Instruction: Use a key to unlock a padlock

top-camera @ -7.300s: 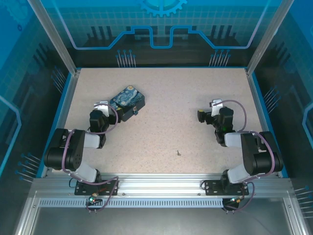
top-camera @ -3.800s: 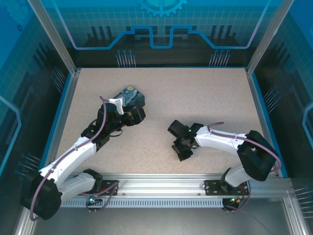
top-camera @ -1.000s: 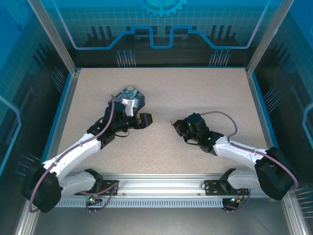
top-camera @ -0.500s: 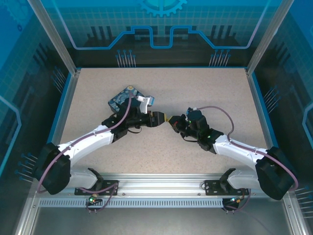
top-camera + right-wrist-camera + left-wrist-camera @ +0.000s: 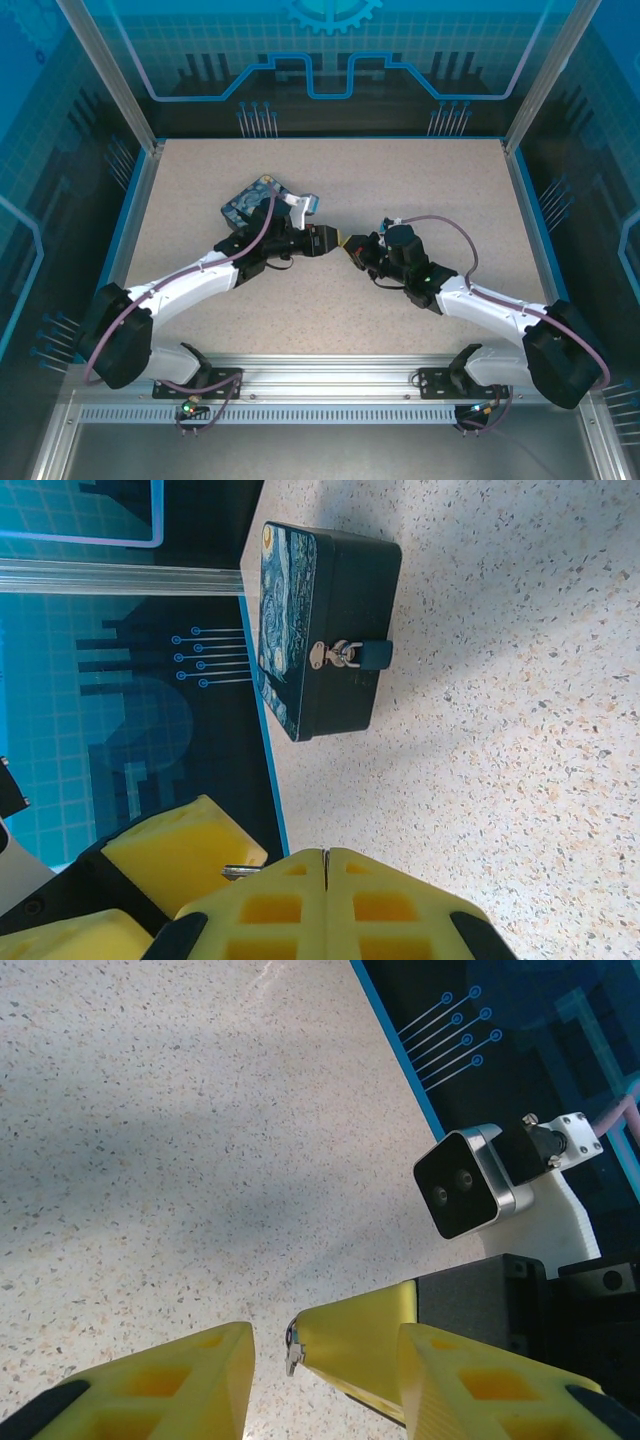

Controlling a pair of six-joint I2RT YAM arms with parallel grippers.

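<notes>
The padlock (image 5: 250,203) hangs on a black box with a starry-night top, lying at the table's left back. In the right wrist view the box (image 5: 320,630) shows a silver clasp and a small dark lock body (image 5: 362,655) on its side. My right gripper (image 5: 352,250) is shut on the key (image 5: 238,872), whose thin grey blade sticks out sideways from the closed yellow pads (image 5: 290,905). My left gripper (image 5: 326,241) is open, tip to tip with the right one. In the left wrist view the key (image 5: 293,1352) sits in the gap of the left gripper (image 5: 325,1360).
Both arms stretch inward and meet near the table's middle. A blue rim (image 5: 135,215) and glass walls bound the speckled table (image 5: 420,180). The right wrist's camera housing (image 5: 465,1182) hangs close in front of the left gripper.
Over the last second the left gripper has closed in on the right one at mid-table. The left gripper has edged right until its open fingers flank the right gripper's tip and key.
</notes>
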